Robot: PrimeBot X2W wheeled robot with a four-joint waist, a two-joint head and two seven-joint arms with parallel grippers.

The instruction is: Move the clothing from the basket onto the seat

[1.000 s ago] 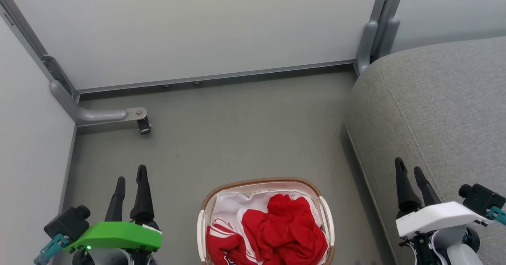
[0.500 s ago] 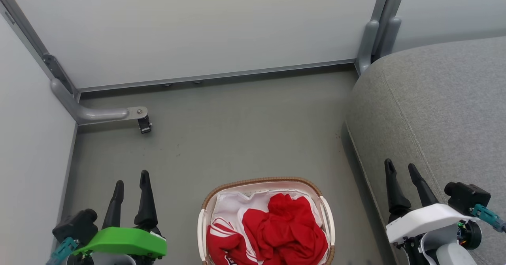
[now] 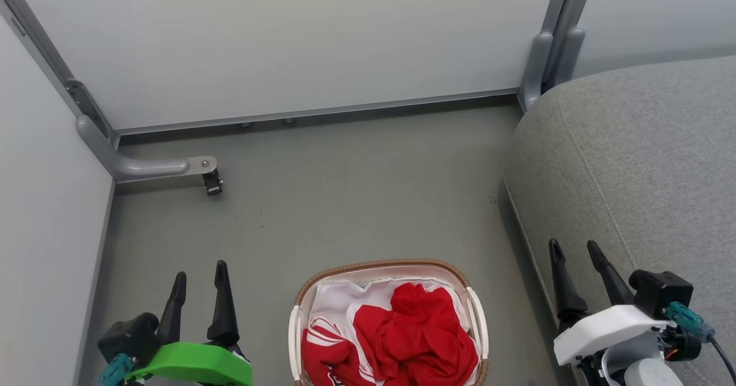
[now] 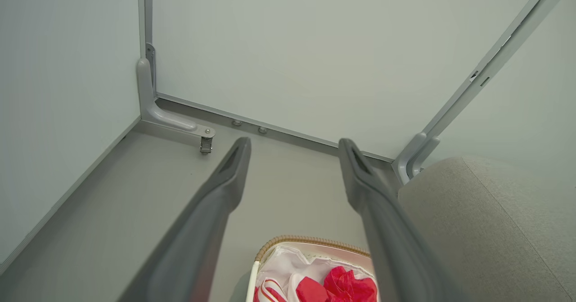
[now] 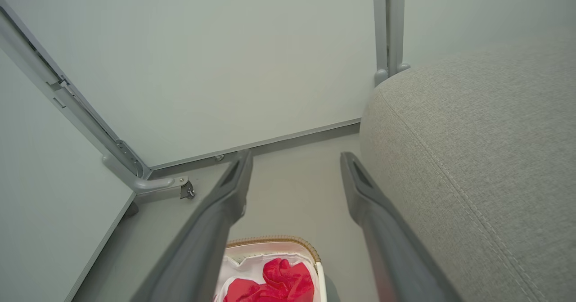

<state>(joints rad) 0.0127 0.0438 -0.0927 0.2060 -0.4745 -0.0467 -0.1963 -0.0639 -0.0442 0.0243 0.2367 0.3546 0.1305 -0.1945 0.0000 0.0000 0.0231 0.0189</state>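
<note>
Clothing (image 3: 402,340), red with white stripes, lies heaped inside the basket (image 3: 379,265) at six o'clock in the head view, on the floor (image 3: 345,202) beside the seat (image 3: 632,161) at three o'clock. The left gripper (image 3: 201,268) at seven o'clock and the right gripper (image 3: 572,242) at five o'clock both have fingers spread apart, holding nothing.

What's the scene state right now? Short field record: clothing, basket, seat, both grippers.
clothing: two red garments, bunched inside basket
basket: on floor, between the grippers
seat: grey sofa, right of basket
left gripper: open, empty, left of basket
right gripper: open, empty, right of basket
</note>
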